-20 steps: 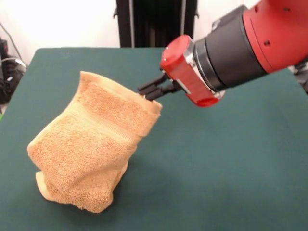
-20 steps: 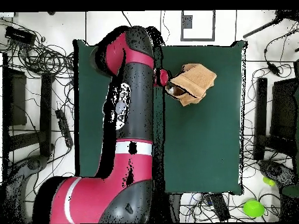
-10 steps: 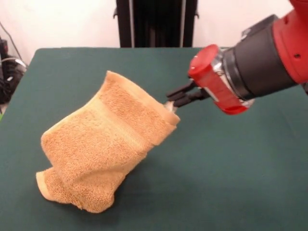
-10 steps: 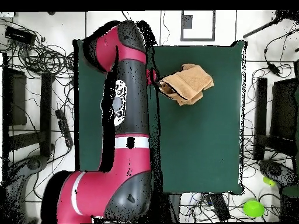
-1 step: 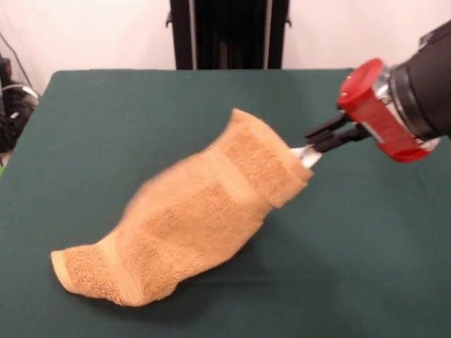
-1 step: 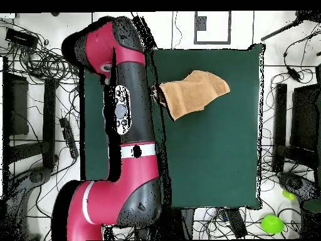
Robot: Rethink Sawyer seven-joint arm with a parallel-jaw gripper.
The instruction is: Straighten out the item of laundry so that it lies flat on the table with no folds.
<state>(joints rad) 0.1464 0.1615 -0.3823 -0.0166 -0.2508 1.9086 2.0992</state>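
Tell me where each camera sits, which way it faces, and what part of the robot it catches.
Front view: sits across the table, low, facing the pedestal; shows the orange towel lifted at one end by the end effector and the red and black wrist.
Overhead view: sits above, looking straight down, robot base at the bottom; shows the whole arm over the table, reaching the towel.
Shared: towel, table, arm; sides are reversed between them.

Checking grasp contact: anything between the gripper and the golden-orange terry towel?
Nothing. In the front view the gripper is shut on the golden-orange terry towel at its raised edge, beside a small white tag.
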